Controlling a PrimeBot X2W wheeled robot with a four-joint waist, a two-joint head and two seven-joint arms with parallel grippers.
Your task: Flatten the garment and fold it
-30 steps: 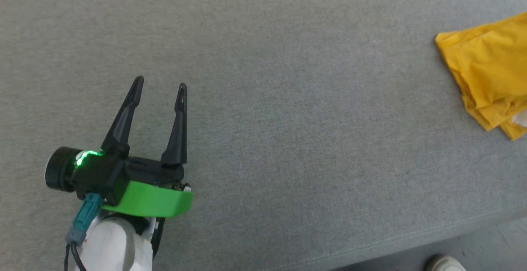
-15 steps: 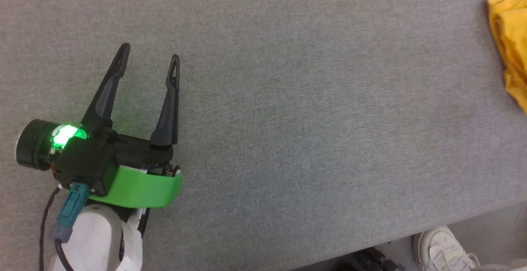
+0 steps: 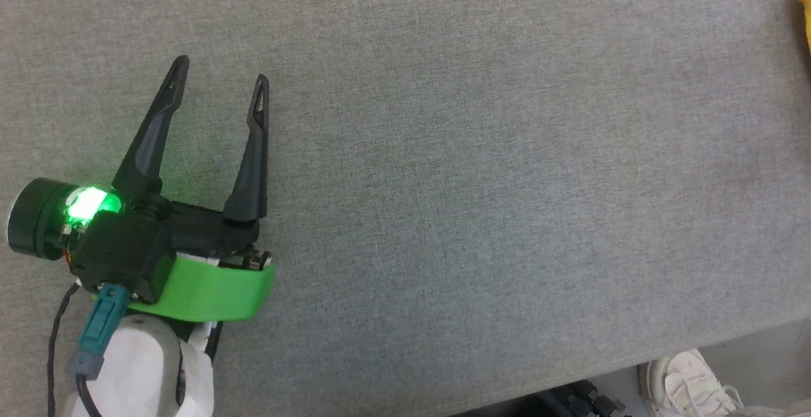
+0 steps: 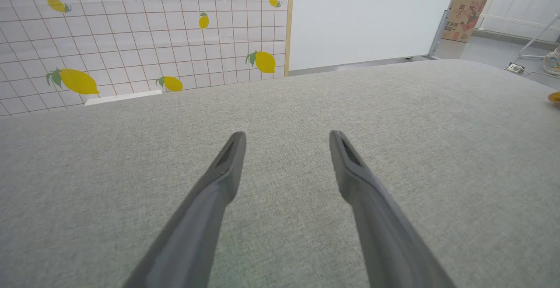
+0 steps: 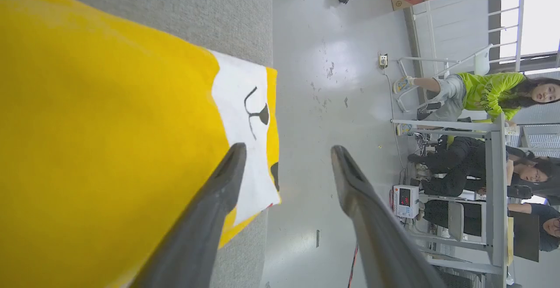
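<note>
Right wrist view, right tool point(image 5: 288, 147) spread over garment point(image 5: 109, 126), white-patched end toward grey surface point(image 5: 245, 16) edge, left tool point(image 3: 220, 68) spread.

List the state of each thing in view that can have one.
Dark two-fingered left gripper: open, empty.
Dark two-fingered right gripper: open, nothing between its jaws.
Mustard-yellow thin cotton t-shirt: lying on the grey fabric surface, not gripped, white patch facing up.
</note>
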